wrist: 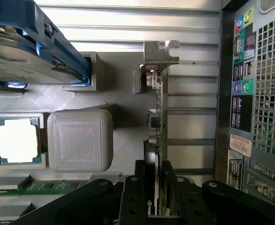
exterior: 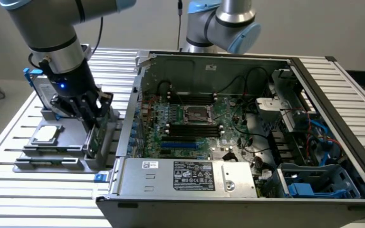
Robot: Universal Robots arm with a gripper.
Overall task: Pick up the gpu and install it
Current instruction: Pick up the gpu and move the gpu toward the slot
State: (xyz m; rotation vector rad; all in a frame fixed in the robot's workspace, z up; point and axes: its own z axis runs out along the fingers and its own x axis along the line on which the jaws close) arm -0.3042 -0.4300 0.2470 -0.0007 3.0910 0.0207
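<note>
The black two-fingered gripper (wrist: 154, 177) is clamping its fingers on both faces of the thin green-and-black gpu card (wrist: 155, 126). The card is standing on edge in the grey plastic holder (wrist: 123, 93), beside the open metal computer case (exterior: 334, 118).

I see a black gripper (wrist: 155, 171). The gpu (wrist: 157, 124) is green on one face and black on the other. The hard drive (wrist: 20, 61) is silver with blue rails. The grey block (wrist: 80, 139) has fine slanted lines. My bench (exterior: 17, 190) is stripy silver.
</note>
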